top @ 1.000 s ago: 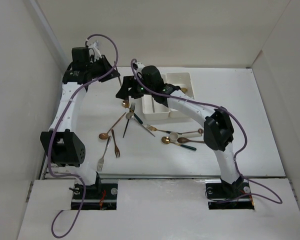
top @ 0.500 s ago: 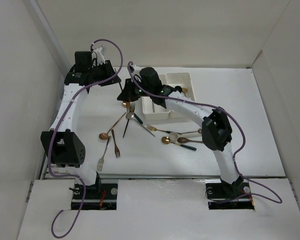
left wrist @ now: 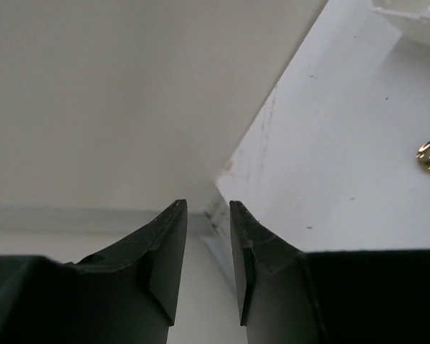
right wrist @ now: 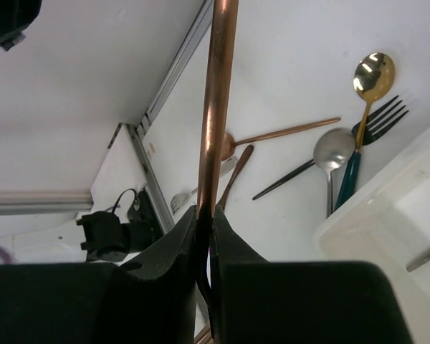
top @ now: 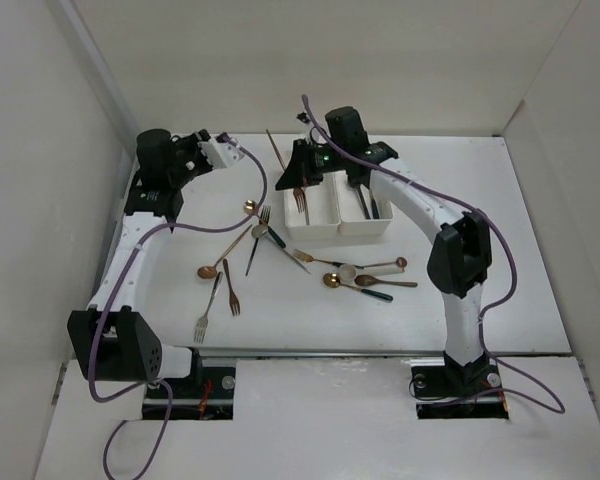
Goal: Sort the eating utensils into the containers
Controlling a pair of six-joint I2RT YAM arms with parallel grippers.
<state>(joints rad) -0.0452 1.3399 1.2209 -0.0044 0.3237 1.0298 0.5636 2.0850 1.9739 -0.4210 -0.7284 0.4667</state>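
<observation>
A: Changed what, just now?
B: Clamped the right gripper (right wrist: 206, 218) on the copper fork (right wrist: 216, 107), took it over from the left gripper in the air, and swung it over the left bin of the containers (top: 312, 236)
A: Means what for the sort?
B: Probably needs only a release; leaves plenty of utensils (top: 263, 232) lying loose beside the bins
A: And the left gripper (left wrist: 208, 215)?
B: Pulled back toward the far left wall, jaws slightly apart, holding nothing

Two joined bins (top: 312, 236) sit far-centre on the table (top: 500, 280). Loose utensils (top: 230, 288) lie before them and to their left. One fork (top: 280, 155) hangs over the left bin; more lie in the right bin.
</observation>
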